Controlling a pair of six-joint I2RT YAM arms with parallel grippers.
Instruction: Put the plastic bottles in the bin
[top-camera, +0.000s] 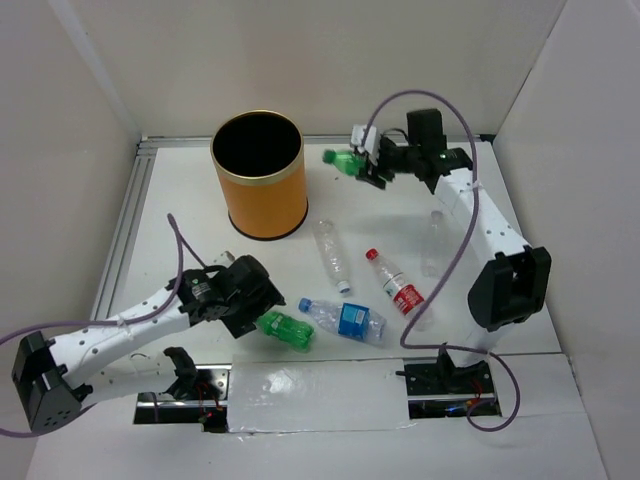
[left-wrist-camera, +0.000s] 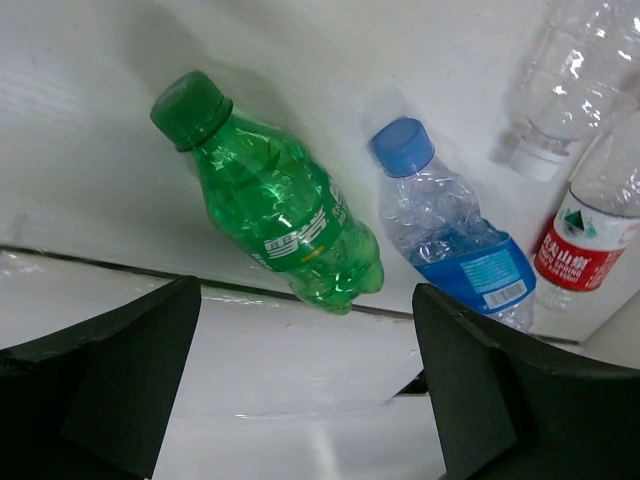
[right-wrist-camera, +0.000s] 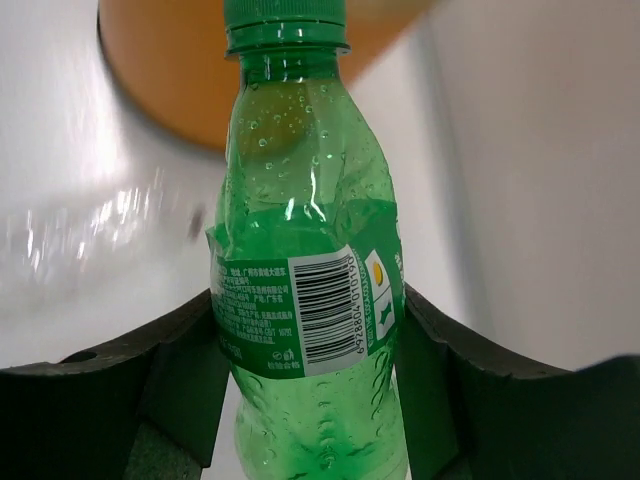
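White surface (top-camera: 180, 230), right end effector (top-camera: 372, 165) clamped on a green bottle (top-camera: 345, 158), cap and long axis aimed at the bin (top-camera: 265, 205) near ahead; left end effector (left-wrist-camera: 305, 385) spread apart over a second green bottle (left-wrist-camera: 275, 205) lying flat.

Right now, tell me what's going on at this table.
The right gripper is clamped on a green bottle, held beside the orange bin, not yet over it. The left gripper is open in front of a second green bottle lying on the table. A blue-labelled bottle, a red-capped bottle and a clear bottle also lie there.
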